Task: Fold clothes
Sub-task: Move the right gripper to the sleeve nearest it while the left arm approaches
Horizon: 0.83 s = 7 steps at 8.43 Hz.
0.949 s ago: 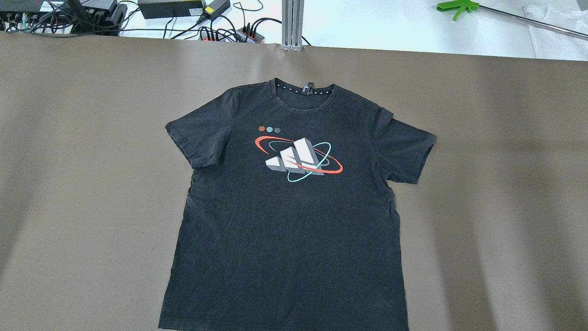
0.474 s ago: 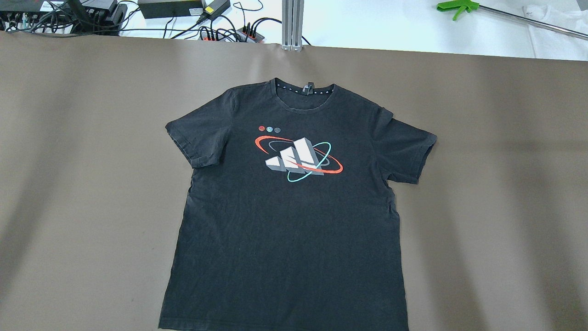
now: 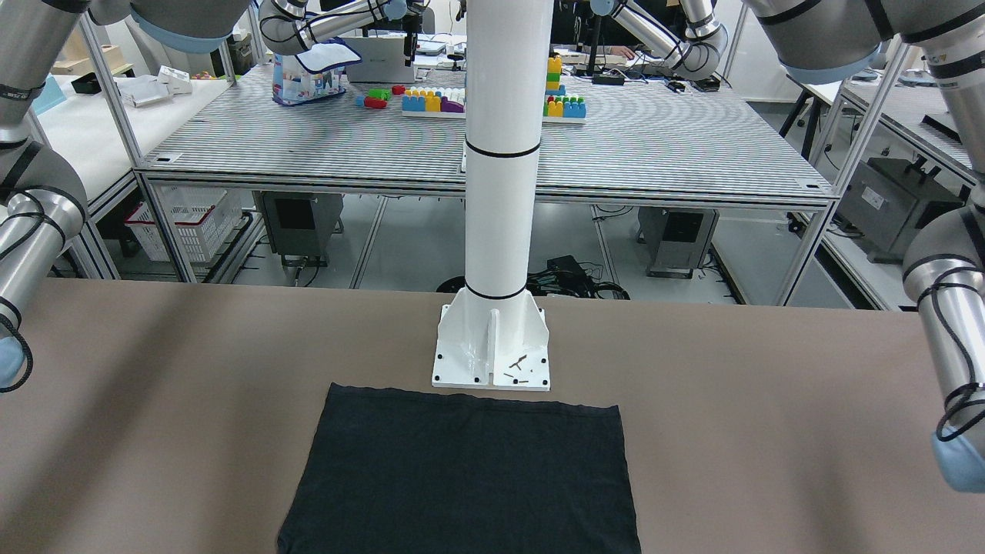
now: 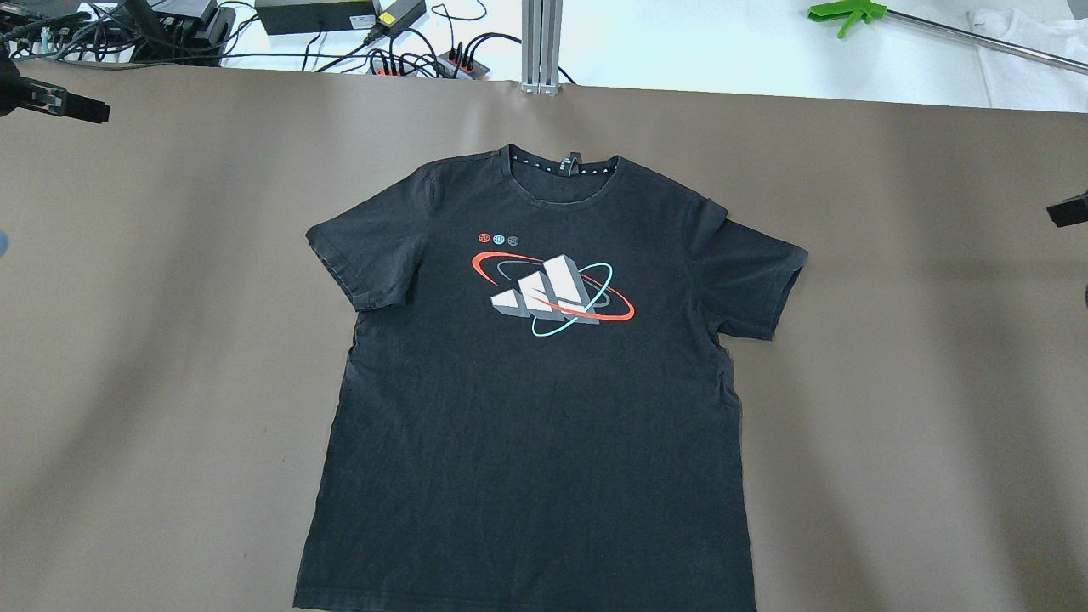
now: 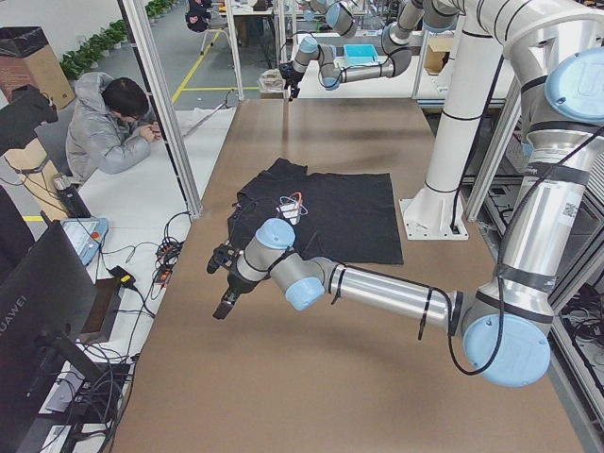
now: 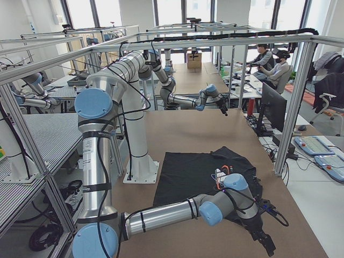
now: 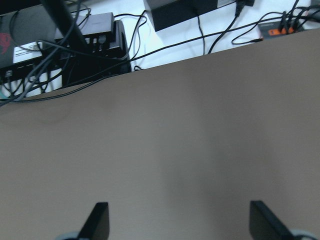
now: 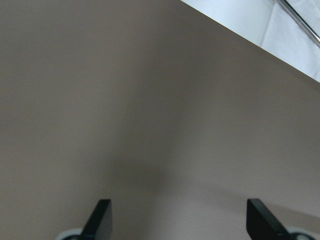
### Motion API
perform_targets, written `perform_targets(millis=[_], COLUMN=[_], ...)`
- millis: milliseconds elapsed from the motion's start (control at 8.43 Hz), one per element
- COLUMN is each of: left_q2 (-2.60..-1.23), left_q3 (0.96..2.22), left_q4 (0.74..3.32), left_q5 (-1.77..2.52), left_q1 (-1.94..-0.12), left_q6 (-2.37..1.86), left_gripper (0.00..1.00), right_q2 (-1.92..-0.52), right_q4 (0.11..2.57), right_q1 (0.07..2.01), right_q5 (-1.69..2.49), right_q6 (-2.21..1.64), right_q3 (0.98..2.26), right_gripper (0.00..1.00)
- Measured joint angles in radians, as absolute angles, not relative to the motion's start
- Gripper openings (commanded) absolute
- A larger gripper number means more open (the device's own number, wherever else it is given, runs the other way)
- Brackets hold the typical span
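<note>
a black t-shirt [image 4: 527, 382] lies flat and face up in the middle of the brown table [image 4: 892, 382], unfolded. its collar [image 4: 565, 170] is on the far side from the robot, and its hem [image 3: 469, 400] is on the near side, just beside the base of the white post [image 3: 492, 346]. both short sleeves are spread out, one to the left and one to the right. the chest carries a print [image 4: 552, 293] of white slanted bars crossed by a red ring and a teal ring, with three small dots above it to the left. the left gripper [image 7: 180, 222] hangs over bare table near the far left corner, close to the tangle of black cables [image 4: 425, 59] on the white surface beyond the table edge. its fingers [image 7: 97, 222] are spread wide with nothing between them. the right gripper [image 8: 180, 220] is out at the right side of the table, also over bare brown surface, its fingers [image 8: 100, 217] likewise wide apart and empty. both grippers are well apart from the shirt and touch none of it. a green-handled tool [image 4: 841, 15] lies on the white surface at the far right.
</note>
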<state>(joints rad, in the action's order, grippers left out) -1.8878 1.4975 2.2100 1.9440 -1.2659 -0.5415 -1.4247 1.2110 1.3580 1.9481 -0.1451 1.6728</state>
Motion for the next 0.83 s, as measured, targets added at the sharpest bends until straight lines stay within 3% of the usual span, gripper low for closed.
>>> perform_targets(millis=[474, 830], left_q2=[-1.979, -2.026], left_q3=[1.457, 1.405], left_q4=[2.230, 2.279], left_q5=[1.954, 1.947], left_q1=[-1.193, -1.133], left_q6=[-0.738, -0.844], left_gripper=[1.00, 1.00], right_q2=[-1.350, -1.305], right_q4=[1.034, 0.819], right_q1=[1.177, 1.087], right_q5=[1.982, 1.967], right_q6=[-0.484, -0.668], right_q3=[1.646, 1.491], right_gripper=[0.95, 0.95])
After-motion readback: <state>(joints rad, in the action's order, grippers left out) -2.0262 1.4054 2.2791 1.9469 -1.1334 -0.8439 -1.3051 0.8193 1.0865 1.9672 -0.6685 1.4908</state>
